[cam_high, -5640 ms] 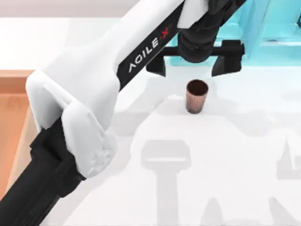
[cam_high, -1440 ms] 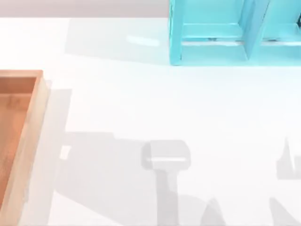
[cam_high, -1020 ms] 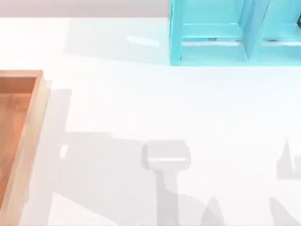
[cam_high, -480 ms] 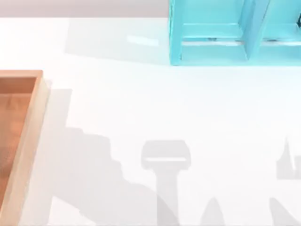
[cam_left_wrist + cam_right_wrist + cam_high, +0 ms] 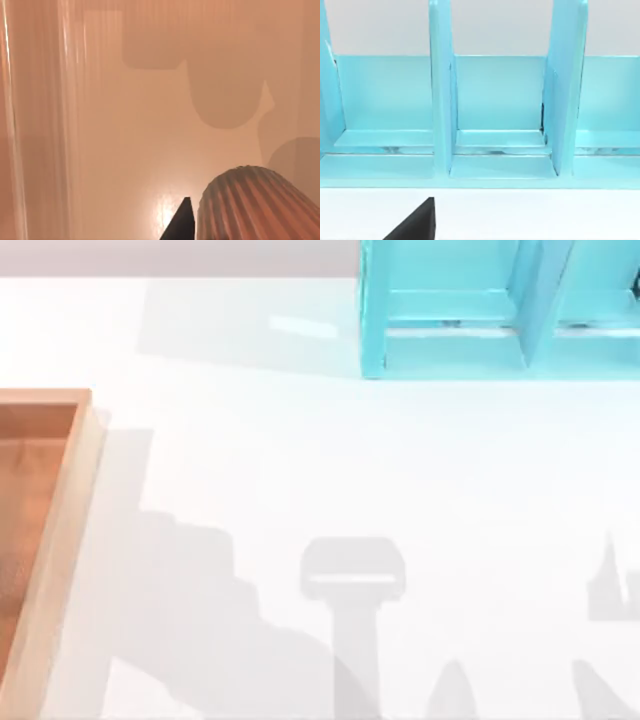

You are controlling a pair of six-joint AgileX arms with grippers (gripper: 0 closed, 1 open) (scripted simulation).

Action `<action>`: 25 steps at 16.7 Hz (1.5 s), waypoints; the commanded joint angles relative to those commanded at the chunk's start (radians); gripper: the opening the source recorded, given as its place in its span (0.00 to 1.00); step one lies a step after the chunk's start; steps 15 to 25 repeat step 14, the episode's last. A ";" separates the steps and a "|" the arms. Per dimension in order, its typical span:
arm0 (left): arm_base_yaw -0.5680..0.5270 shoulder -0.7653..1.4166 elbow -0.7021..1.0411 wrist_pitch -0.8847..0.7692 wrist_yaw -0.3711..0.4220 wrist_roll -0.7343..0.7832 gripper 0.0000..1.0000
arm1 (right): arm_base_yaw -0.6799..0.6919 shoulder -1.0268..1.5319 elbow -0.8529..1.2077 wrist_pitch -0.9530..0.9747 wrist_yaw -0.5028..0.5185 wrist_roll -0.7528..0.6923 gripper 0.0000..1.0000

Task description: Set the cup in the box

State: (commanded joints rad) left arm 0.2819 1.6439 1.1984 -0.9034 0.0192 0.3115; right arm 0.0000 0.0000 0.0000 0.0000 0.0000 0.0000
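Observation:
The cup [image 5: 260, 205], reddish-brown with fine vertical ribs, sits close to the lens in the left wrist view, over the orange-brown wooden floor of the box [image 5: 140, 150]. My left gripper [image 5: 250, 227] is shut on the cup, with one black fingertip [image 5: 182, 222] against its side; the other finger is hidden. In the top view the box [image 5: 60, 540] lies at the table's left edge, with only its right rim and part of its floor in frame. My right gripper [image 5: 560, 232] is parked facing the turquoise shelf, one black fingertip [image 5: 417, 222] in sight.
A turquoise shelf-like frame [image 5: 470, 320] with upright dividers stands at the back right of the white table [image 5: 350, 470]; the right wrist view faces its compartments [image 5: 495, 115]. Arm shadows fall across the table's front.
Since 5.6 s ago the left arm and the cup have left the table in front of the shelf. In the last second only the shadow at the front left has shifted slightly.

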 joint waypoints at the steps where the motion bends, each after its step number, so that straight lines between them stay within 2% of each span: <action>1: 0.000 0.000 0.000 0.000 0.000 0.000 0.45 | 0.000 0.000 0.000 0.000 0.000 0.000 1.00; 8: 0.000 0.000 0.000 0.000 0.000 0.000 0.98 | 0.000 0.000 0.000 0.000 0.000 0.000 1.00; 25: 0.000 0.000 0.000 0.000 0.000 0.000 1.00 | 0.000 0.000 0.000 0.000 0.000 0.000 1.00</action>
